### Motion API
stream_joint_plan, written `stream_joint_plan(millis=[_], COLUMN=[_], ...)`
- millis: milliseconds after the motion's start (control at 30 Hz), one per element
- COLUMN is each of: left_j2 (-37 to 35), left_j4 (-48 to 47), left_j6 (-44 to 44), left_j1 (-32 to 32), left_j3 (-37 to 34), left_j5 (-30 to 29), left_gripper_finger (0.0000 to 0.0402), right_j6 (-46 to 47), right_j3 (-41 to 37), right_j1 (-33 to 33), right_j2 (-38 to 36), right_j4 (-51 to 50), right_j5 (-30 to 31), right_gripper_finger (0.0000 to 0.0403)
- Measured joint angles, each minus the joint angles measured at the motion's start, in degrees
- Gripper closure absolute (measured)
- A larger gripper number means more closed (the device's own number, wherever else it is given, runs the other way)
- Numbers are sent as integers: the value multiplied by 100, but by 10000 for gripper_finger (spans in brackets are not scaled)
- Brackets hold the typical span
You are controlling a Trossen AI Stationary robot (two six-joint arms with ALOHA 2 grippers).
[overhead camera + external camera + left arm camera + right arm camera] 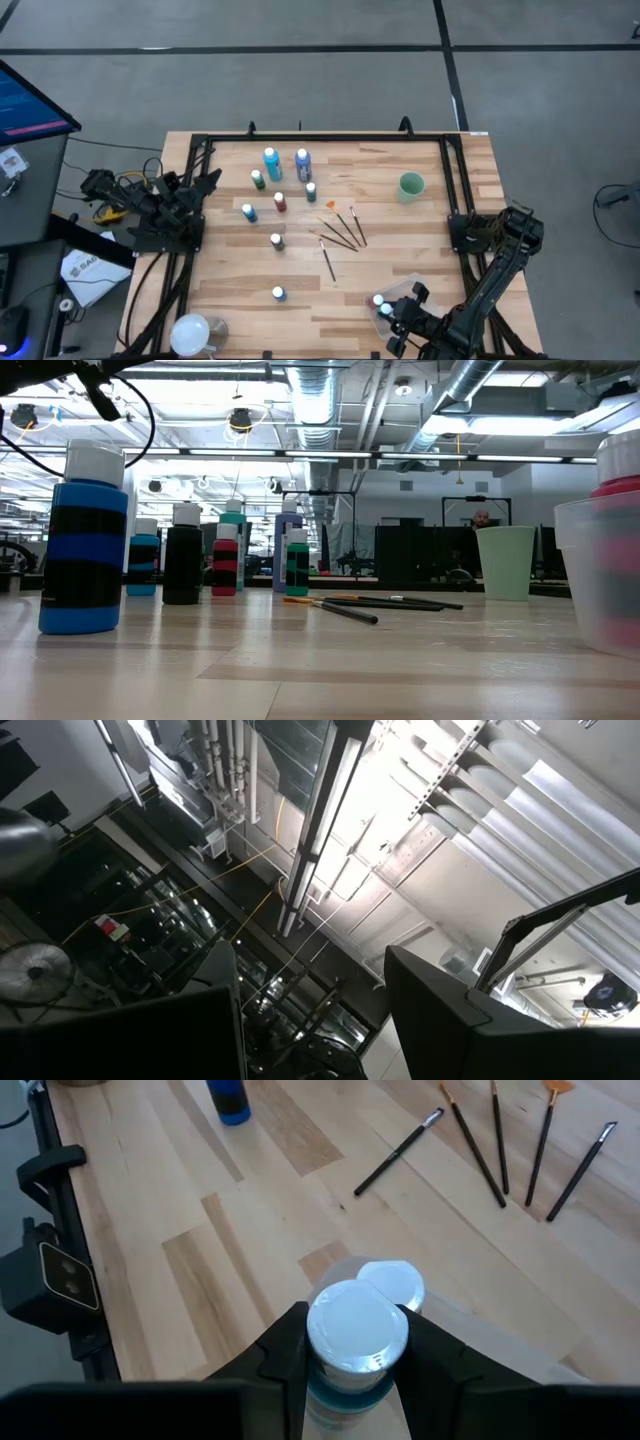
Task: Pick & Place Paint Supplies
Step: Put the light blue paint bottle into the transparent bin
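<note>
Open workshop hall around a pale wooden table

The table (400,280) is of light wood planks edged by a black frame (320,138); the floor (300,70) is grey, crossed by dark lines; a monitor (30,105) glows blue off the table's left side, above a white paper (85,272); across the room, ceiling ducts (470,395) and strip lights (260,452) run overhead; dark partitions (420,555) stand far back, a person (482,520) behind them.
</note>
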Motion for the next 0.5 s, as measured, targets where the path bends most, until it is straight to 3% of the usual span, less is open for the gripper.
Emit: stream_joint_plan(millis=[500], left_j2=[0], left_j4=[2], left_j6=[0], left_j1=[0], left_j3=[-2], left_j5=[-39], left_gripper_finger=[270], right_j6=[-40], right_j3=[-346], right_j1=[-39], right_j2=[0], right_j4=[536], right_j5=[-2], right_gripper_finger=[282])
